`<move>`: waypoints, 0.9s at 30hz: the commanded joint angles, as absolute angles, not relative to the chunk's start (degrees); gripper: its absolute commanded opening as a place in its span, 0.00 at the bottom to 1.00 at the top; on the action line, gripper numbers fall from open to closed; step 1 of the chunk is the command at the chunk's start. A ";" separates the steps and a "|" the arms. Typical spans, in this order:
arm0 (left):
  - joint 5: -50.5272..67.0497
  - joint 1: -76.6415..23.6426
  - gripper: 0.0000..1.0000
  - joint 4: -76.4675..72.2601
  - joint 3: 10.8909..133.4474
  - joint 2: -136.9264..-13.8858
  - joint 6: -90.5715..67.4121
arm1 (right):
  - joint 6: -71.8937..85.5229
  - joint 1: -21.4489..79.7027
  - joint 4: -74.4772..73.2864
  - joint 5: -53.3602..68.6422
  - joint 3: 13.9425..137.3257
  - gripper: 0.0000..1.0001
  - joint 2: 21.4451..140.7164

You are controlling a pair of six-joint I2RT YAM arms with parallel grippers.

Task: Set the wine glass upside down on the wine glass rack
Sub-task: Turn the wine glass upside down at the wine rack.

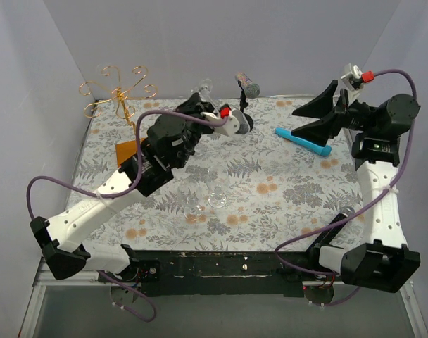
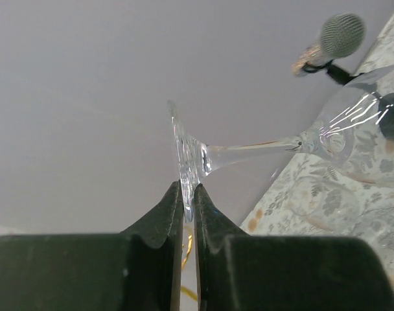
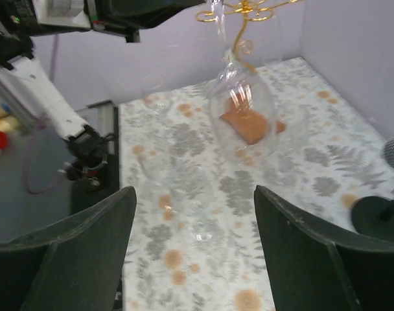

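Your left gripper point(image 2: 188, 192) is clamping the clear stemmed wine glass point(image 2: 326, 136) by its foot, airborne at three o'clock from the gold wire rack point(image 1: 120, 95). Your right gripper point(image 3: 194, 192) is gaping wide, gripping nothing.

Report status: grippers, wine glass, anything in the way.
Left gripper shut on foot of wine glass, bowl down. Right gripper open, empty. Glass not yet on rack; microphone close beside it.
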State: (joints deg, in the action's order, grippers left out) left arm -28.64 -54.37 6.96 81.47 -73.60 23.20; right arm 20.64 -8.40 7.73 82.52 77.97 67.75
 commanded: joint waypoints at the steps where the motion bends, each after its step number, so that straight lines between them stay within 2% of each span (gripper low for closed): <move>1: -34.45 -52.30 0.00 8.08 90.16 -72.33 22.50 | 80.06 -9.32 82.96 91.13 69.17 0.81 72.14; 3: -34.89 -51.77 0.00 9.31 92.36 -73.56 21.54 | 98.42 -9.67 104.56 93.07 71.96 0.80 76.88; 4: -35.07 -51.51 0.00 9.66 93.07 -74.17 21.19 | 101.92 -9.67 108.07 94.21 73.55 0.79 78.82; 16: -31.03 -48.08 0.00 14.32 98.44 -77.61 15.30 | 103.71 -6.60 108.19 93.34 76.28 0.73 82.00; 22: -30.32 -47.99 0.00 15.03 96.59 -75.85 13.28 | 108.71 3.85 108.19 92.55 86.73 0.72 83.93; 27: -27.96 -47.99 0.00 16.43 96.59 -73.31 10.20 | 113.98 9.04 108.11 92.72 100.60 0.72 89.28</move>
State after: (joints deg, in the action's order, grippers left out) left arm -30.39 -48.10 18.11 95.53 -78.41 13.82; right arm 108.31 6.61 74.37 86.39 90.11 86.32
